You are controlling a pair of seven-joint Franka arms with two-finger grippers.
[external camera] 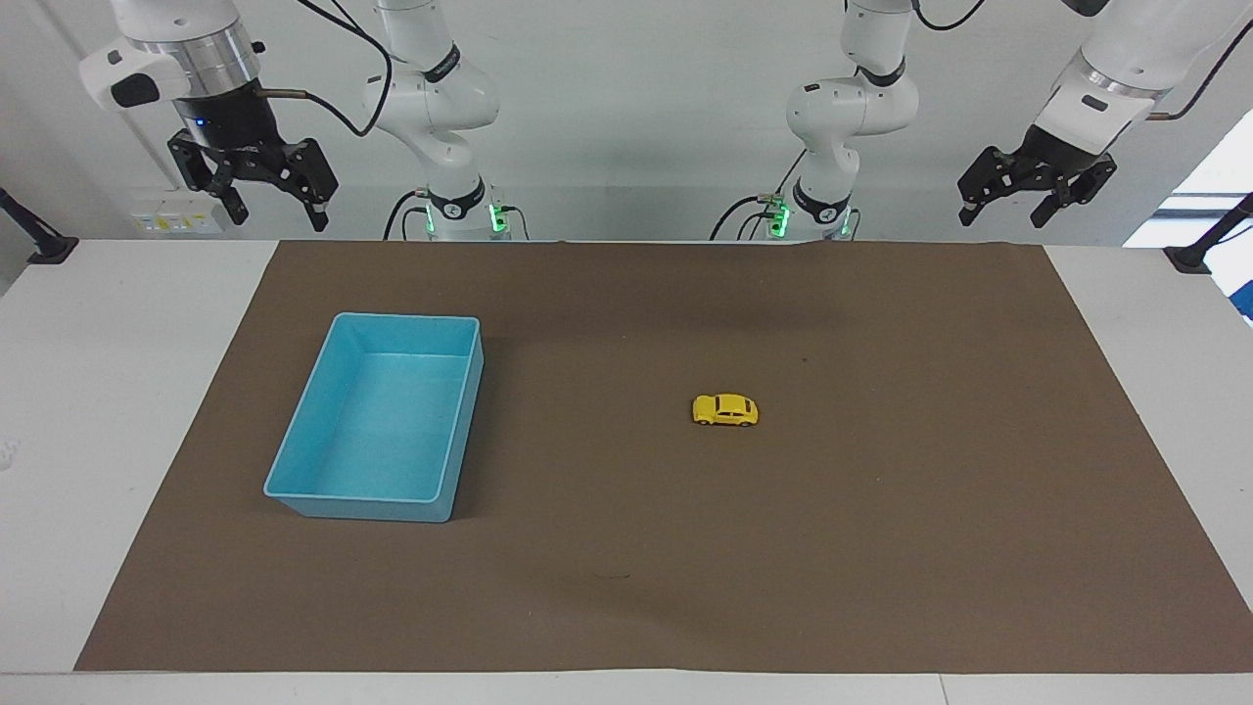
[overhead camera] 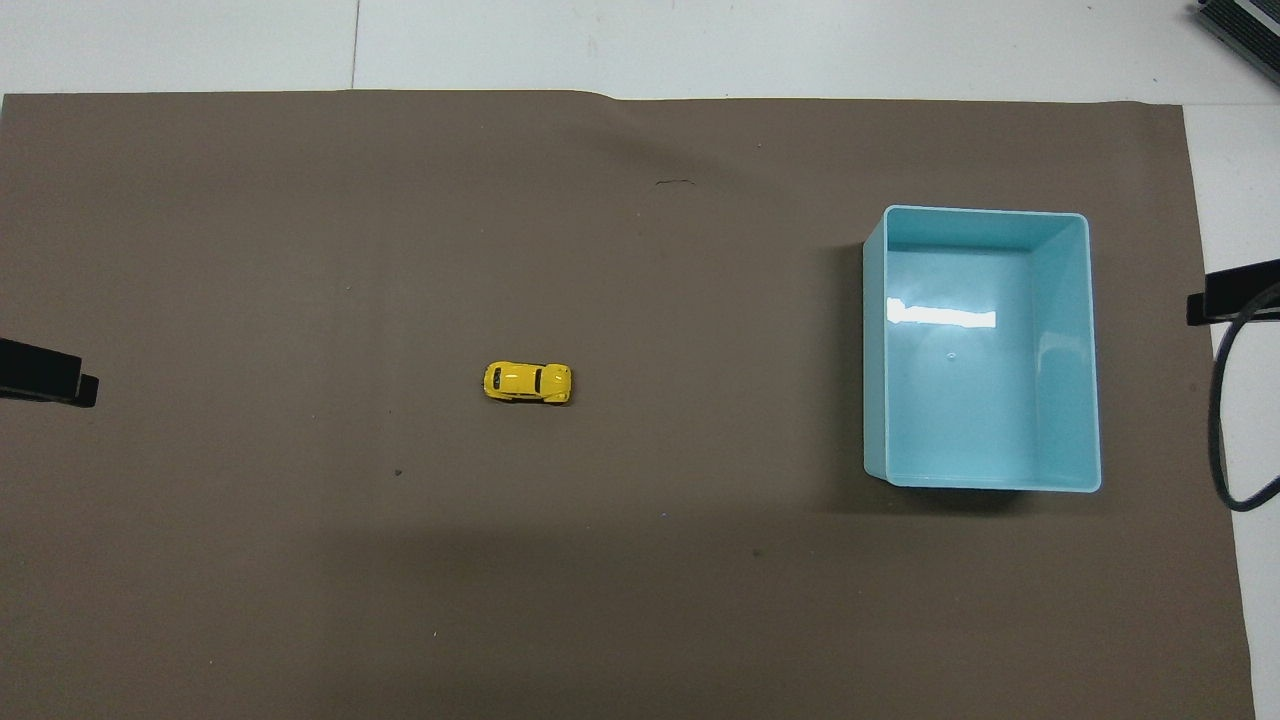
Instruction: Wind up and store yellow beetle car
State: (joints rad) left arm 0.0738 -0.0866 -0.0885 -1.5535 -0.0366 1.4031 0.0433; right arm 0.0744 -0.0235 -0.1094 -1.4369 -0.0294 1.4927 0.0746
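Note:
The yellow beetle car (external camera: 725, 409) stands on its wheels on the brown mat (external camera: 881, 509), a little toward the left arm's end; it also shows in the overhead view (overhead camera: 527, 382). The blue bin (external camera: 406, 318) sits empty on the mat toward the right arm's end, and in the overhead view (overhead camera: 985, 212) too. My left gripper (external camera: 1003, 213) is open and empty, raised high over the left end of the table, well apart from the car. My right gripper (external camera: 274, 211) is open and empty, raised over the right end of the table, beside the bin. Both arms wait.
The brown mat (overhead camera: 300, 250) covers most of the white table (external camera: 127, 392). A black cable (overhead camera: 1225, 440) hangs by the right gripper's tip (overhead camera: 1235, 297). The left gripper's tip (overhead camera: 45, 372) shows at the mat's edge.

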